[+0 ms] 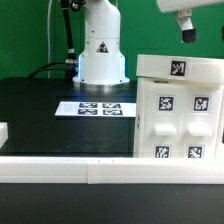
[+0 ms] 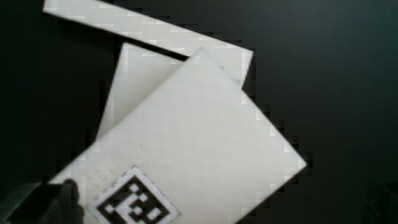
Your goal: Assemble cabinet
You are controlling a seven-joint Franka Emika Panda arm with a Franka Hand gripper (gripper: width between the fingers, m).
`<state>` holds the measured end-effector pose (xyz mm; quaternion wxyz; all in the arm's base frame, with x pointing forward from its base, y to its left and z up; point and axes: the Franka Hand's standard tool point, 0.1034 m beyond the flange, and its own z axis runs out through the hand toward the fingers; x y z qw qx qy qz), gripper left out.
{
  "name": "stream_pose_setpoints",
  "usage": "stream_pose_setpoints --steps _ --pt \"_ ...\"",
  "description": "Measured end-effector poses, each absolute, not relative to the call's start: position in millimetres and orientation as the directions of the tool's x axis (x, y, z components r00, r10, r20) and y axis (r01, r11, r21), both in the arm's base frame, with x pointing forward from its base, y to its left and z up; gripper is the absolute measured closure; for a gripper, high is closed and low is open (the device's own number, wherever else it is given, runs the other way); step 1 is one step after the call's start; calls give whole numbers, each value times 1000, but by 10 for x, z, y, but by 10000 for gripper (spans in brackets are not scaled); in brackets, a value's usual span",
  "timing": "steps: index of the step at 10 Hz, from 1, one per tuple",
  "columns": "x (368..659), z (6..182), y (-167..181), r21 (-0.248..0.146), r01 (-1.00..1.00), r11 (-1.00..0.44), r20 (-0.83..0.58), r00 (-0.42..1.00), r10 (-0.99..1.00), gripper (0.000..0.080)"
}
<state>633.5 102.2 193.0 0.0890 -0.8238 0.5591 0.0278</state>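
The cabinet (image 1: 178,110) is a large white box standing at the exterior view's right, its front panels each bearing a black-and-white tag and one more tag on its top slab. My gripper (image 1: 186,32) hangs above the cabinet's top, apart from it; only dark finger tips show, and their gap is not readable. In the wrist view the cabinet's white top (image 2: 205,130) fills the middle, with a tag (image 2: 139,200) near one dark finger (image 2: 36,203). Nothing shows between the fingers.
The marker board (image 1: 100,107) lies on the black table in front of the robot base (image 1: 101,55). A small white block (image 1: 3,131) sits at the exterior view's left edge. A long white rail (image 1: 90,170) runs along the table's front.
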Motion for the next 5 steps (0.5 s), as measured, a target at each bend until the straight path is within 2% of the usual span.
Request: stream_pose_setpoints --steps 5 --pt "6336 1925 1004 -151 -764 -627 -96 642 -760 2"
